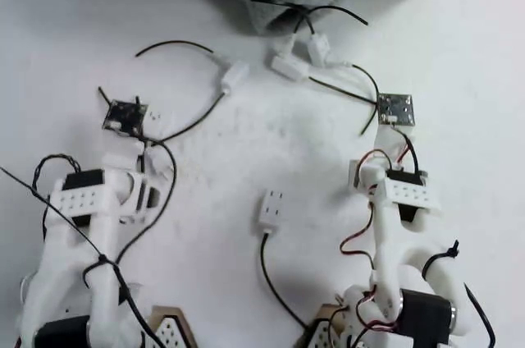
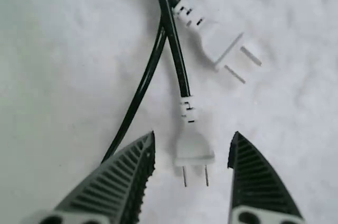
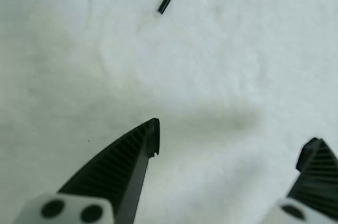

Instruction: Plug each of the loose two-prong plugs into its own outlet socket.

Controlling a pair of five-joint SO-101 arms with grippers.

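So far, some plugs are sitting in sockets at the back. At the left, the left arm's black ribbed gripper (image 2: 194, 137) is standing open, its jaws flanking a small white two-prong plug (image 2: 194, 152) on a black cord (image 2: 177, 60) without touching it. A second white flat-pronged plug (image 2: 219, 42) is lying nearby, farther off. In the middle, the white block-shaped outlet socket (image 1: 271, 207) is resting on the white table (image 1: 459, 28) with no plug in it. At the right, the right gripper (image 3: 234, 133) is hanging wide open, holding nothing. By my judgement, the rest of the plugging is waiting to be done.
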